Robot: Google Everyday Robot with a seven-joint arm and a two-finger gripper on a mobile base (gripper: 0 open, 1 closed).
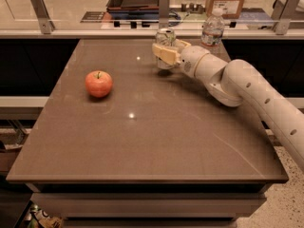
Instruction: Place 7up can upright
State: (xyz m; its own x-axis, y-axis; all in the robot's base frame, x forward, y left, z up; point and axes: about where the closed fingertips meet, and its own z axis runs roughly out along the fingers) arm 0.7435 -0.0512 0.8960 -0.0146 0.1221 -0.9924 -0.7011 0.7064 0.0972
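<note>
- Though stiff end to end, treat the 7up can as light, thin-walled and easily dented; expect a slick, shiny metal skin.
- Take hold across the round wall at mid-height, with moderate squeeze only; avoid the rims.
- Identify by the silvery-white body, faint green marking and bright top end.
- Find it at the far middle of the table, upright or nearly so; cannot tell whether the base touches the surface or hangs just above it.
- Note the gripper clenched on the can at mid-body, reaching in from the right.
- Keep clear of the water bottle near the far edge to the right, and of the apple well apart to the left.
- Before release, confirm the base sits flat; judge the narrow form prone to tipping if nudged.
</note>
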